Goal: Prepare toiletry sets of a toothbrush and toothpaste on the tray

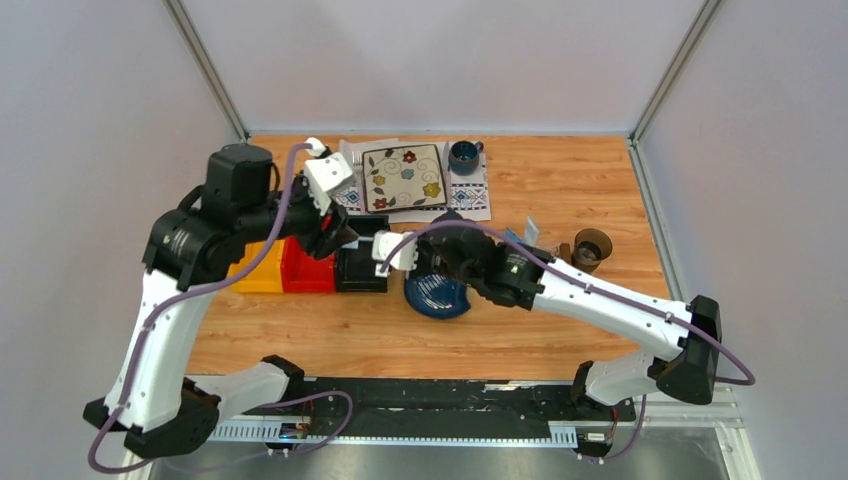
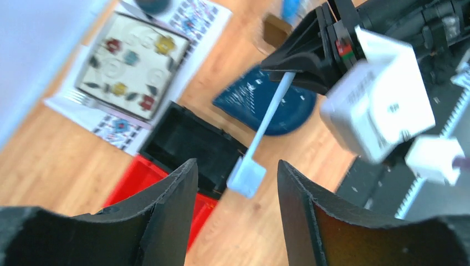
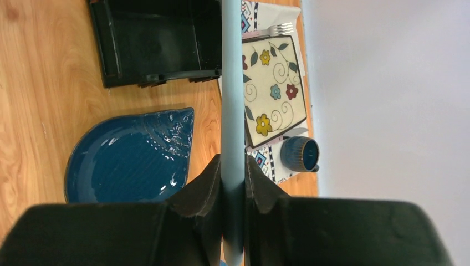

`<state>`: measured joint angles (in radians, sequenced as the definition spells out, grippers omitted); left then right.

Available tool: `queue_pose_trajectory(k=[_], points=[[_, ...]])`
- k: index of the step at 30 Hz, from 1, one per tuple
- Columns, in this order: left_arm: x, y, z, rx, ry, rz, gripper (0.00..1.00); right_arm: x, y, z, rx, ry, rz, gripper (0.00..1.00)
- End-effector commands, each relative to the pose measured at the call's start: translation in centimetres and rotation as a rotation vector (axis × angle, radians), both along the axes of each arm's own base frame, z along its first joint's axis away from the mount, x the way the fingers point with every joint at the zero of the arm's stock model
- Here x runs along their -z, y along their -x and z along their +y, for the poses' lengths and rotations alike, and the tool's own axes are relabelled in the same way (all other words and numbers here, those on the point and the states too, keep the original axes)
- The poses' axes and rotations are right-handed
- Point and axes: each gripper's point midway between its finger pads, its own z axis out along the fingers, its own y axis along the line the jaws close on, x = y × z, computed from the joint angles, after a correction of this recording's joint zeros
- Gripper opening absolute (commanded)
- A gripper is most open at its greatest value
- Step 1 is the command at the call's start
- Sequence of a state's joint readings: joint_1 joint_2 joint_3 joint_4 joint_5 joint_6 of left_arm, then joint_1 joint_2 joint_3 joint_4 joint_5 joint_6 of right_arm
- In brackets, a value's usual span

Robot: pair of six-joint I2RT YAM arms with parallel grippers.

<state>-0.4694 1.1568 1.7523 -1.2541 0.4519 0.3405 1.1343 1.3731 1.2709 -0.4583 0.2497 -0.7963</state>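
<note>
The pale blue toothbrush [image 3: 231,83] runs straight out from my right gripper [image 3: 233,160], which is shut on its handle. Seen from the left wrist, the toothbrush [image 2: 267,122] slants down from the right gripper, and its head hangs just beyond my left gripper [image 2: 237,162]. The left jaws stand apart and touch nothing. Both grippers meet above the black bin [image 1: 362,268] and the dark blue dish [image 1: 437,295]. A light blue toothpaste tube [image 1: 529,231] shows past the right arm. The tray is mostly hidden by that arm; only a brown end [image 1: 588,250] shows.
Red bin [image 1: 307,268] and yellow bin [image 1: 258,270] sit left of the black one. At the back a floral square plate [image 1: 403,177] lies on a patterned mat, with a dark mug [image 1: 464,155] and a metal fork [image 3: 280,29].
</note>
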Motion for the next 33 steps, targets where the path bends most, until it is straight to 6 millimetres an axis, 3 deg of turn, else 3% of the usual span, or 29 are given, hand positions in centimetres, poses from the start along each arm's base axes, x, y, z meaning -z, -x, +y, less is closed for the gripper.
queue_pose_trajectory(k=[1, 6, 9, 10, 14, 16, 21, 27, 33], points=[[-4.8, -1.6, 1.6, -0.162, 0.126, -0.231, 0.64, -3.5, -0.4, 0.4, 0.057, -0.224, 0.181, 0.06], [-8.8, -1.9, 3.5, -0.292, 0.267, -0.394, 0.71, -5.6, -1.6, 0.0, 0.084, -0.366, 0.328, 0.05], [-9.8, -1.8, 3.8, -0.321, 0.341, -0.431, 0.73, -7.0, -2.3, -0.4, 0.107, -0.457, 0.421, 0.04], [-9.3, -2.0, 3.5, -0.319, 0.352, -0.416, 0.73, -7.5, -2.2, -0.4, 0.102, -0.483, 0.443, 0.04], [-9.2, -2.1, 1.7, -0.274, 0.450, -0.353, 0.73, -10.4, -2.3, -0.7, 0.051, -0.618, 0.574, 0.05], [-8.5, -2.0, 0.2, -0.215, 0.488, -0.294, 0.73, -12.1, -1.0, -0.2, -0.024, -0.679, 0.652, 0.06], [-9.3, -1.8, -2.8, -0.095, 0.621, -0.199, 0.73, -15.0, 1.5, 0.2, -0.176, -0.753, 0.747, 0.09], [-11.1, -2.0, -5.4, 0.029, 0.756, -0.118, 0.75, -16.5, 3.5, 1.0, -0.282, -0.778, 0.857, 0.11], [-11.6, -2.0, -6.5, 0.094, 0.824, -0.085, 0.77, -17.6, 3.7, 1.5, -0.314, -0.786, 0.874, 0.11]])
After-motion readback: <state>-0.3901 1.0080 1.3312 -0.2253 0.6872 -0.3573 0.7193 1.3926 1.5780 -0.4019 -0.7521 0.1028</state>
